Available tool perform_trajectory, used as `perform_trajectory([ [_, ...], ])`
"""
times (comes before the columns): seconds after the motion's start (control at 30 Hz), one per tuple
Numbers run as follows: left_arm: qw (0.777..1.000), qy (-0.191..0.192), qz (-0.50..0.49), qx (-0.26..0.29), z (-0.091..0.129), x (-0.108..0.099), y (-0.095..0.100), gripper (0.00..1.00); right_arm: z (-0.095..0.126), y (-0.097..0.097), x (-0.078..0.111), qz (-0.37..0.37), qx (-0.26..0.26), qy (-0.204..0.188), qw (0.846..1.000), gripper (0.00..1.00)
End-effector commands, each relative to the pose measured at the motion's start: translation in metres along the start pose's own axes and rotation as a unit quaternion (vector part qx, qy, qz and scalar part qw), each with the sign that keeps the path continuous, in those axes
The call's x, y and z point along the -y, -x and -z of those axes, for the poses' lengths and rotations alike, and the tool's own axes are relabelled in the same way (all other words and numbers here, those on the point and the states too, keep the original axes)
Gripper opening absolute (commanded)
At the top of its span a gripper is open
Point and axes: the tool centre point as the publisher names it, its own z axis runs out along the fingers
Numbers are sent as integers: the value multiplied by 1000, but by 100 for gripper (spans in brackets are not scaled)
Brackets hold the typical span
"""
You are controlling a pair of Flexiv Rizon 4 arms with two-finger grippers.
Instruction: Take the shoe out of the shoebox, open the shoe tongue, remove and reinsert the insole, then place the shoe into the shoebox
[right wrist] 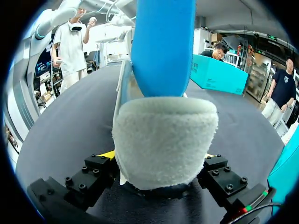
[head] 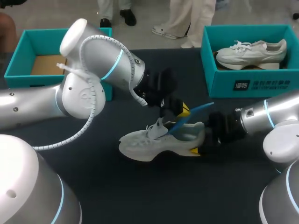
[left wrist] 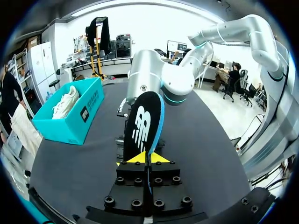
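dark tabletop (head: pixel 140 196) carries the white shoe (head: pixel 154 142), on the robot's side of the teal shoebox (head: pixel 247 86) and well apart from it. right gripper (head: pixel 200 140) is clamped on its padded heel, a soft yet steady hold. blue insole (head: pixel 194 113), half out of the shoe, is pinched by left gripper (left wrist: pixel 145 159); thin and light, it looks likely to flex, so hold it near the end

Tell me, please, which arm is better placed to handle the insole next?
Left, probably. The left gripper is shut on the insole, whose lower end sits at the opening of the shoe. The right gripper is shut on the shoe's heel, steadying it, so it has no free fingers.
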Motion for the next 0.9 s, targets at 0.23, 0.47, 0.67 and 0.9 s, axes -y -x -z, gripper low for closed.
perform_trajectory([
  [0.23,999,-36,-13,-10,6,26,-4,0,-3,-1,2,0,1,-1,1000,0],
  [0.47,997,-66,-11,-32,17,46,-4,0,-3,-1,2,0,1,-1,1000,0],
  [0.67,994,-88,-16,-62,28,60,-4,0,-3,-1,2,0,1,-1,1000,0],
  [0.9,992,-96,-20,-76,40,73,-4,0,-3,-1,2,0,1,-1,1000,0],
])
